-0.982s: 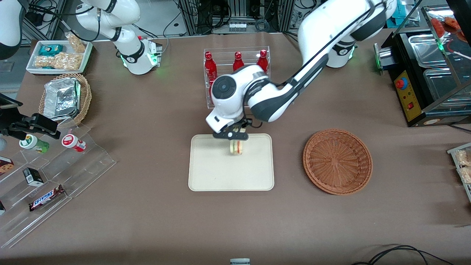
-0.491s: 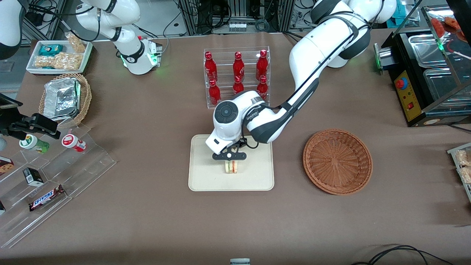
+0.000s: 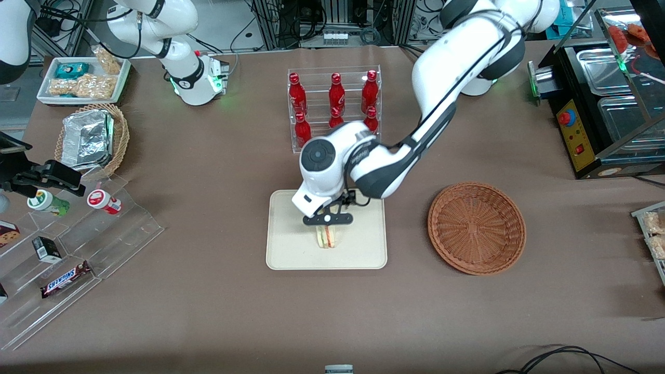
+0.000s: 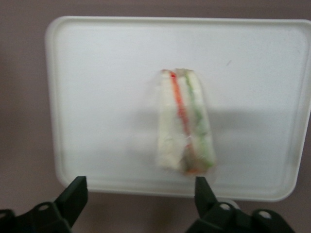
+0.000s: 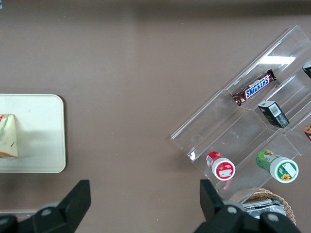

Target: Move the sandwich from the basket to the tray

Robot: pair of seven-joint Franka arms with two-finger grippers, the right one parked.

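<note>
Now the sandwich (image 4: 185, 130) lies on the tray (image 3: 291, 249), about midway along it and across it, its filling stripes facing up in the left wrist view. Just above it hangs the hand (image 3: 328, 220), fingers (image 4: 73, 196) spread wide and clear of the bread on both sides, gripping nothing. On the table (image 3: 218, 311) the tray sits between a rack of red bottles (image 3: 335, 106), farther from the camera, and the open table edge nearer to it. Beside the tray, toward the working arm's end, the basket (image 3: 476, 227) holds nothing. Toward the parked arm's end stand a clear stepped display (image 3: 78, 249) with a Snickers bar (image 3: 66, 279) and small jars (image 3: 104, 201).
</note>
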